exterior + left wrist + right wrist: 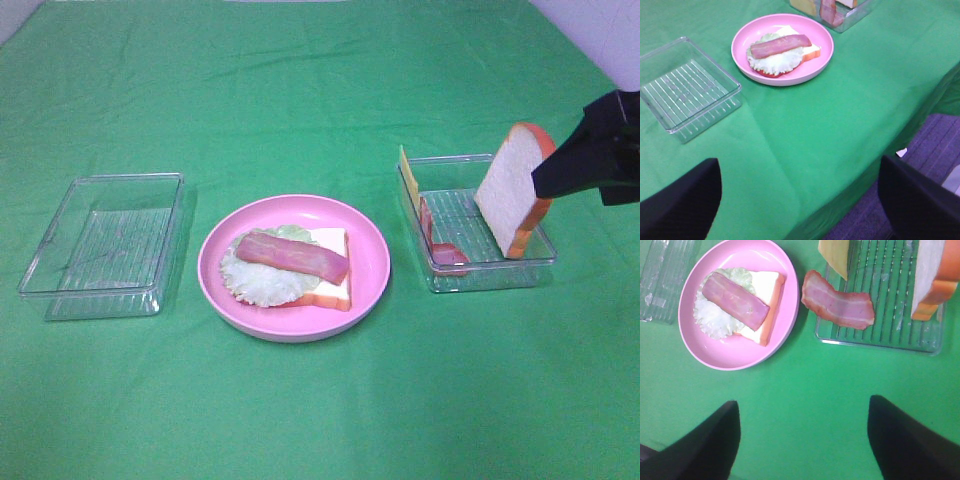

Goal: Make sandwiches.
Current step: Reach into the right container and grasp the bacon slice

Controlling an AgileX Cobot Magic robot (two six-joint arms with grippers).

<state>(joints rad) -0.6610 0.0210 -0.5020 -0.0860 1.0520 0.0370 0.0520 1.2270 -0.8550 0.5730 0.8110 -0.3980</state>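
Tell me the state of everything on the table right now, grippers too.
Sandwich, unfinished on pink plate: bread, lettuce, bacon stacked, no top slice.
Bread slice, standing tilted in right tray.
Cheese slice, upright against that tray's wall.
Loose bacon strip, in right tray, beside cheese.
Left tray, empty.
Left gripper, open, holding nothing.
Right gripper, open, holding nothing.

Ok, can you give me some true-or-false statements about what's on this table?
A bacon strip lies on the lettuce on the plate. True.
The left tray holds the cheese. False: it holds nothing; the cheese leans in the right tray.
A bread slice stands on edge in the right tray. True.
Both pincers are shut. False: the left pincer and right pincer stand open, holding nothing.
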